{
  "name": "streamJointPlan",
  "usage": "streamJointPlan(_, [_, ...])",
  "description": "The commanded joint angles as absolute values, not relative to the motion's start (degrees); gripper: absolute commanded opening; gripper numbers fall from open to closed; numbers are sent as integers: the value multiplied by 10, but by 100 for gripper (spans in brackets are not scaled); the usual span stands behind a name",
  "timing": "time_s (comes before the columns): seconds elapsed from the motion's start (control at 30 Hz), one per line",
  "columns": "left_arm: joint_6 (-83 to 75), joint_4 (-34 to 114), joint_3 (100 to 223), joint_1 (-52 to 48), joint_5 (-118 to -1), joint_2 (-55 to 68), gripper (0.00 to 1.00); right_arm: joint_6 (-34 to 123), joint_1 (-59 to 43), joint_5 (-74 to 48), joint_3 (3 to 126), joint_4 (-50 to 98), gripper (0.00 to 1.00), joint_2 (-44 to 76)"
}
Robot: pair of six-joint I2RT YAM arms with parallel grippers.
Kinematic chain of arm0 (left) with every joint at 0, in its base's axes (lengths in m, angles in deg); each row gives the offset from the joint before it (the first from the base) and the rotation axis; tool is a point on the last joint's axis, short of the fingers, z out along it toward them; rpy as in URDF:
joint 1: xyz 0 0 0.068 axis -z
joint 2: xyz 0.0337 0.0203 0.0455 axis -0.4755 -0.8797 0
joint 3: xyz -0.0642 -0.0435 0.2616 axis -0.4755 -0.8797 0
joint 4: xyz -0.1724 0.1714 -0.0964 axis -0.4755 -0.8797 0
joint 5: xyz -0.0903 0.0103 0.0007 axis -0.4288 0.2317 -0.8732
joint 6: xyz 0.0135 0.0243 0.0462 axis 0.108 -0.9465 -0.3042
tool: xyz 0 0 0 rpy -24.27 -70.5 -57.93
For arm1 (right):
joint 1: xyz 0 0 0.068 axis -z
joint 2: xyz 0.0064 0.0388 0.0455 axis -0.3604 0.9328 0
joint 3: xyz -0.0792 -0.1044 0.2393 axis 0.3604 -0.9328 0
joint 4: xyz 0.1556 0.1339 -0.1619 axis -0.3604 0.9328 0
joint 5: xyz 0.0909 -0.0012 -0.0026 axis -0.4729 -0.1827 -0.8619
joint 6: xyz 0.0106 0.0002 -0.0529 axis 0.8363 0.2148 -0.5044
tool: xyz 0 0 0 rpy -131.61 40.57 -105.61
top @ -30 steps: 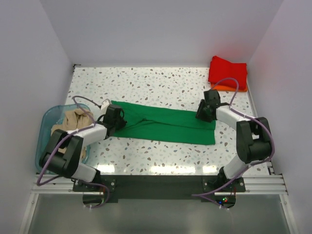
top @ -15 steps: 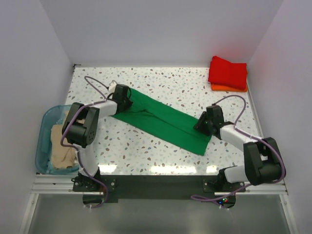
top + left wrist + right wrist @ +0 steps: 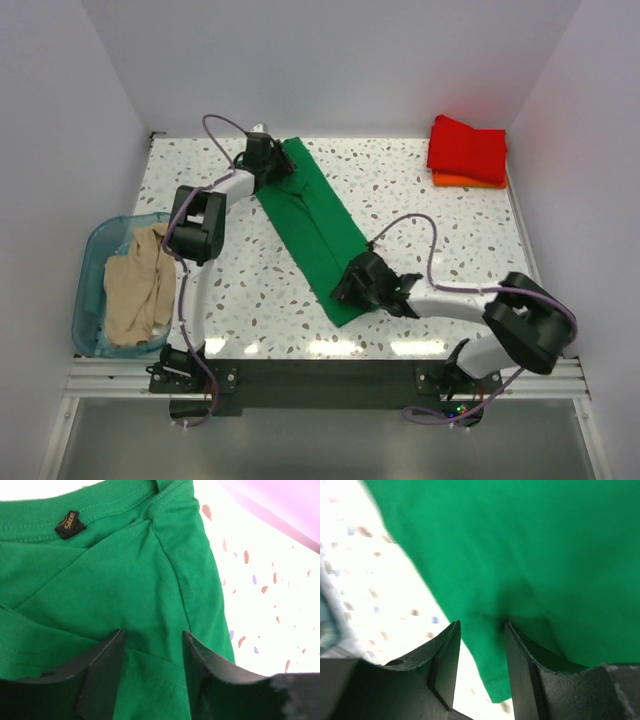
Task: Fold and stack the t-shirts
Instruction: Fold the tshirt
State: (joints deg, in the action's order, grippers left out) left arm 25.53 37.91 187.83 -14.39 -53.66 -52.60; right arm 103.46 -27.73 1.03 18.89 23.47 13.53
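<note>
The left pincer (image 3: 270, 165) is opening at the collar end of the green shirt (image 3: 315, 220). In the left wrist view cloth fills the gap between its fingers (image 3: 107, 665), and a small black label (image 3: 70, 524) sits on the neckband just ahead of them. The right pincer (image 3: 348, 290) is part open on the other end of the shirt, near its corner, and the cloth lies beneath the gap between its fingers (image 3: 447, 660). The shirt lies flat on the bench (image 3: 420, 190) as a long folded strip running from one pincer to the other. Well apart from the right pincer, beyond it and to its right, a folded red shirt (image 3: 468, 148) rests on an orange shirt (image 3: 470, 181). A beige shirt (image 3: 140, 285) lies crumpled in a teal bin (image 3: 88, 262), well short of the left pincer and to its left.
</note>
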Motion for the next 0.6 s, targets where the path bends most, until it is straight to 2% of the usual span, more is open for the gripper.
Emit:
streamJointPlan(0.0, [229, 366, 1912, -150, -628, -599, 57, 1083, -329, 40, 283, 151, 44, 230])
streamJointPlan(0.1, [234, 391, 1949, -158, -668, -631, 64, 1065, -345, 23, 373, 147, 44, 318])
streamJointPlan(0.23, [241, 449, 1975, -170, -729, -652, 75, 996, -346, 12, 463, 182, 44, 356])
streamJointPlan(0.43, [269, 539, 2008, -180, -822, -669, 82, 884, -344, 53, 530, 292, 45, 321])
streamJointPlan(0.57, [266, 562, 2018, -185, -831, -621, 84, 833, -314, 81, 528, 363, 45, 275])
